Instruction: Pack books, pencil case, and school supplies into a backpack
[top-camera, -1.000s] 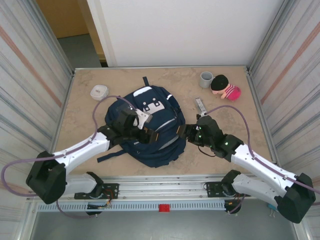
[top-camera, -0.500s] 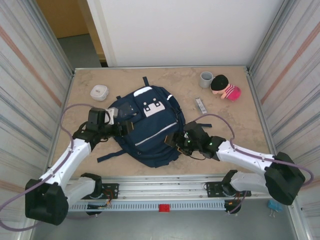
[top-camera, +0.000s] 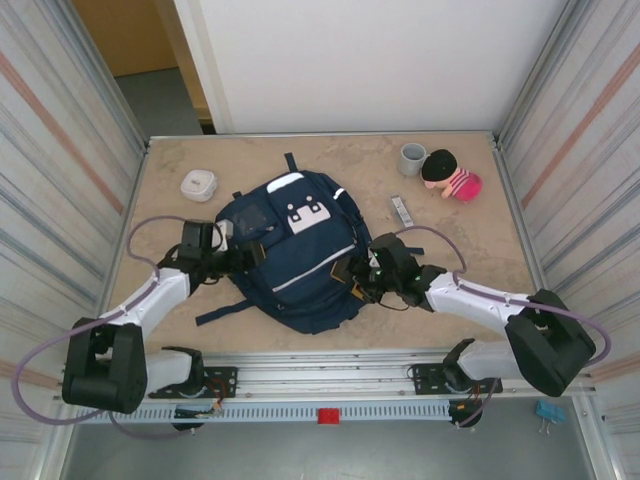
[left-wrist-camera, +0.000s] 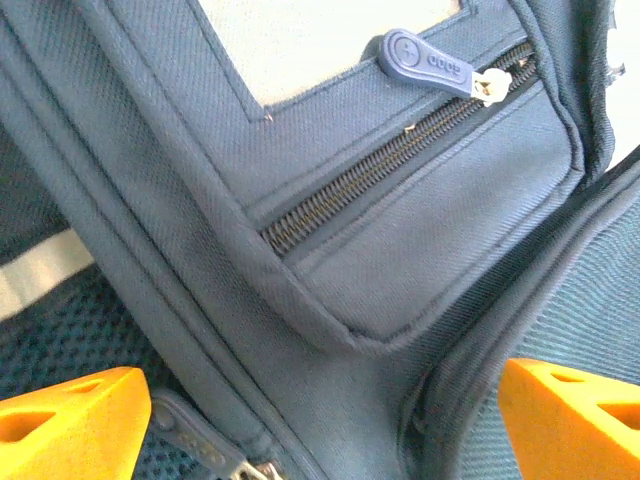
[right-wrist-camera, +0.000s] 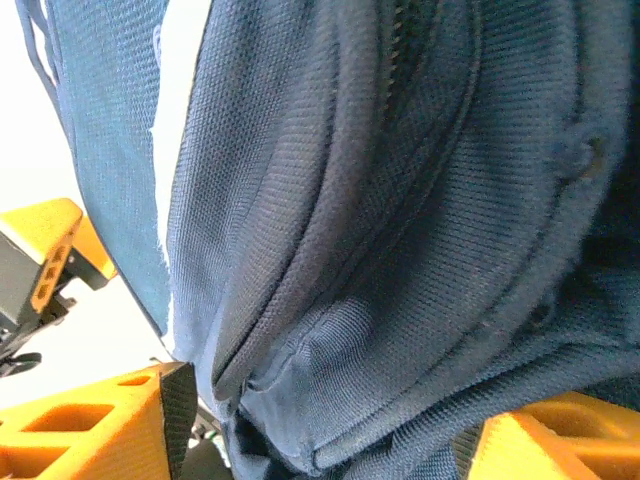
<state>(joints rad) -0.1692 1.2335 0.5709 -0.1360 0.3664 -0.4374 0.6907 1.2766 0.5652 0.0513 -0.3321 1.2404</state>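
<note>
Bench (top-camera: 480, 300): carries everything noted here.

Backpack (top-camera: 300, 250): navy, lying flat at the bench centre, front pocket facing up.

Left gripper (top-camera: 244, 254): at the backpack's left edge, jaws spread wide over the fabric and pinching nothing.

Right gripper (top-camera: 356, 276): at the backpack's right edge, jaws apart around a fabric fold. Whether they grip it cannot be told.

Grey-white bar (top-camera: 401, 211): on the bench to the right of the backpack, not touching it.

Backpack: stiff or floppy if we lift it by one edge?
Probably floppy: the backpack is soft woven fabric that folds and creases in the left wrist view. Likely sags and drags rather than slides; the loose strap may snag.
</note>
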